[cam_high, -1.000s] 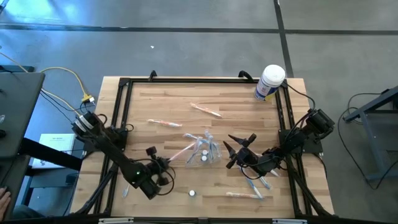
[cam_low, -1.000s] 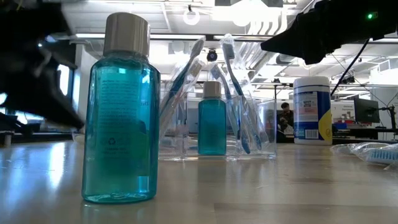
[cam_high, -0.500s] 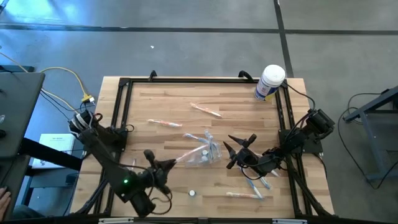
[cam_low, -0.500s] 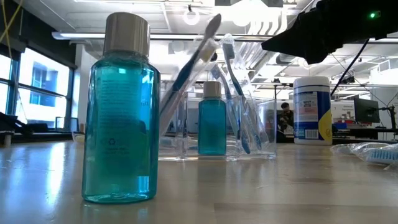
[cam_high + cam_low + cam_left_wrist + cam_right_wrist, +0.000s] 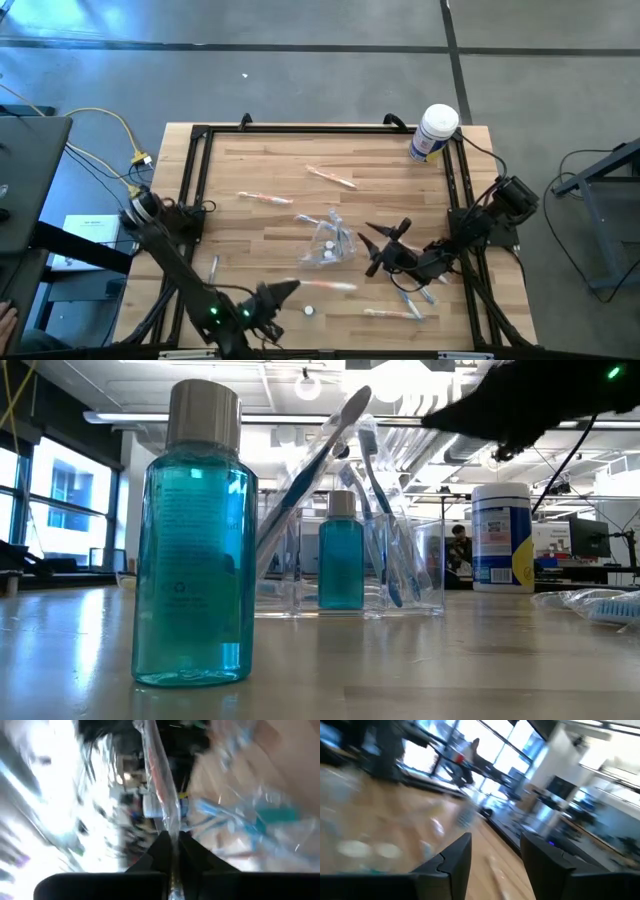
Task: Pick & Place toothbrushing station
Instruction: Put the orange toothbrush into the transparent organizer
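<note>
Mid-table, the toothbrushing station (image 5: 328,245) stands upright between the pinching left pincer (image 5: 283,291) and spread right pincer (image 5: 372,250).

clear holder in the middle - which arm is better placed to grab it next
Right, probably. The right gripper sits open and empty just beside the clear holder. The left gripper is shut on a wrapped toothbrush near the front edge.

Teal bottles (image 5: 195,540) with grey caps, clear holder (image 5: 350,560), blue brushes (image 5: 385,520), white blue-labelled tub (image 5: 434,132), pale wood table (image 5: 270,160).
</note>
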`<control>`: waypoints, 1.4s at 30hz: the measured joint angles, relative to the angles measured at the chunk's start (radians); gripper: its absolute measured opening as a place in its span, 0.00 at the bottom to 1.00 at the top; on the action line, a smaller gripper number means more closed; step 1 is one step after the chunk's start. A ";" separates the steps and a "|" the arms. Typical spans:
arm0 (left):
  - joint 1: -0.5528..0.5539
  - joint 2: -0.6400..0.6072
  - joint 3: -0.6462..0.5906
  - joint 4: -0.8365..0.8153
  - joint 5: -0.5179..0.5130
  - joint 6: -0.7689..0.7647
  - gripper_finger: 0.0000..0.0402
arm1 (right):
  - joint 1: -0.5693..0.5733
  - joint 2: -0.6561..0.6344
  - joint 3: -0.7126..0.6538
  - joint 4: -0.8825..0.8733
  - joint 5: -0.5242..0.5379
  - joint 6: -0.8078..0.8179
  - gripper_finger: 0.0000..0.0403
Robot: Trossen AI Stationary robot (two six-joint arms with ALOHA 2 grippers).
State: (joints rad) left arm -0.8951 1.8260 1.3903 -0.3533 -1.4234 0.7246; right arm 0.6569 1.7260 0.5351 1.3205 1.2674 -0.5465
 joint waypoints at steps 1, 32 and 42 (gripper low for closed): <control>0.000 0.027 0.000 0.017 -0.003 0.103 0.02 | 0.010 0.000 0.005 0.008 -0.018 -0.002 0.39; 0.144 0.181 0.022 0.666 0.314 0.988 0.03 | 0.060 -0.255 0.038 -0.435 -0.945 0.705 0.18; 0.166 0.181 0.022 0.676 0.319 1.004 0.03 | 0.093 -0.255 0.038 -0.453 -0.856 0.710 0.38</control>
State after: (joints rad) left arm -0.7292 2.0071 1.4124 0.3225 -1.1042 1.7285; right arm 0.7498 1.4712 0.5732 0.8679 0.4118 0.1633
